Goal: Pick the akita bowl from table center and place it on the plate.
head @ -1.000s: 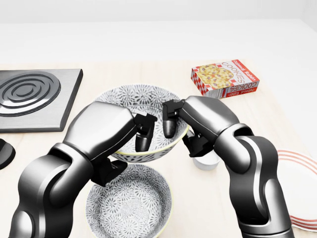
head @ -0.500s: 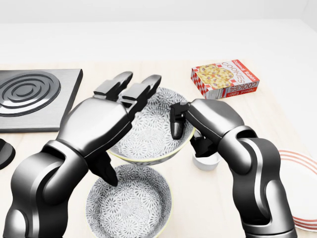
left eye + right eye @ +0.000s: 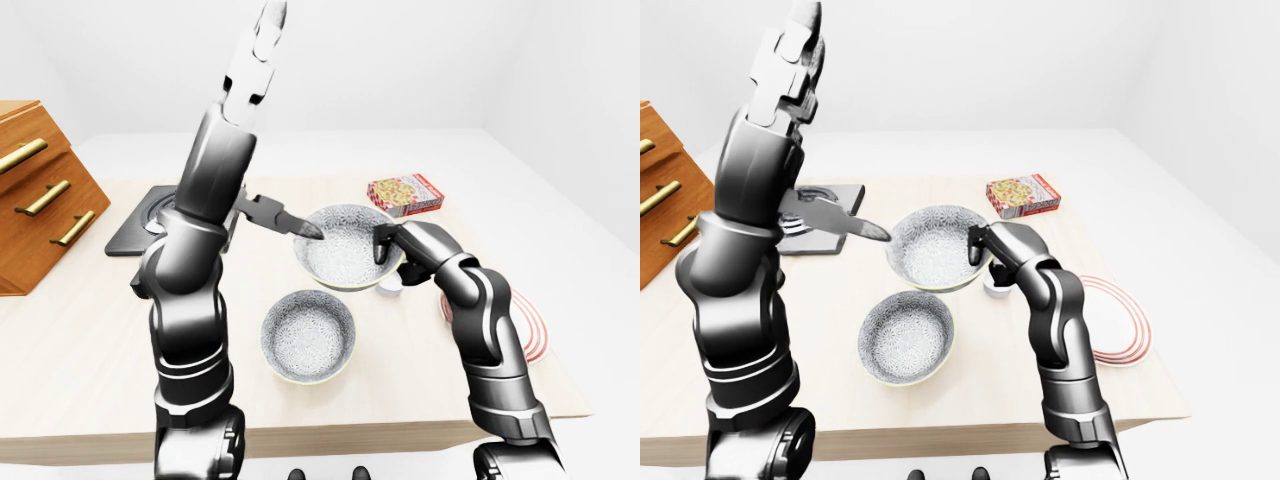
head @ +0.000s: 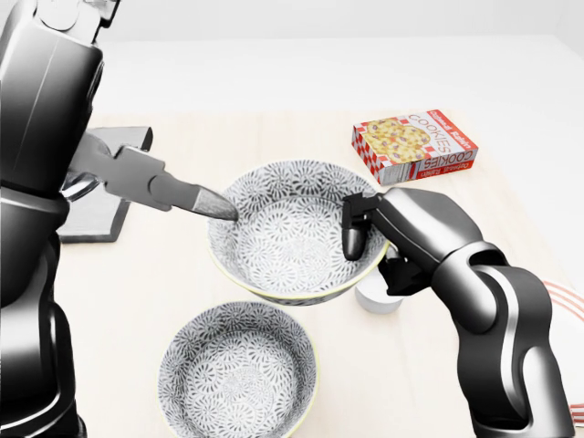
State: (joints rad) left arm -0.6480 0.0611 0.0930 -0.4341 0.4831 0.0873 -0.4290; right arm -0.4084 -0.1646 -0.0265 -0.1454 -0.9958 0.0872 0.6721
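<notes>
Two patterned grey bowls show in the head view. The upper akita bowl [image 4: 290, 233] is tilted and held by my right hand [image 4: 372, 255], shut on its right rim with fingers inside and thumb outside. A second similar bowl [image 4: 239, 370] rests on the table [image 4: 164, 274] just below it. My left hand [image 3: 240, 120] is open and raised high above the table, fingers [image 3: 262, 50] pointing up, its thumb [image 3: 295, 222] reaching towards the held bowl's left rim without gripping it. The white plate with red rings [image 3: 1122, 322] lies at the table's right.
A small white cup [image 4: 379, 297] stands under my right hand beside the held bowl. A cookies box [image 4: 415, 144] lies at the upper right. A black hotplate [image 3: 145, 218] sits at the left, and a wooden drawer cabinet [image 3: 40, 190] stands further left.
My left hand let go of the bowl's rim, opened and swung up high. The right hand kept its hold and carried the bowl a little to the right.
</notes>
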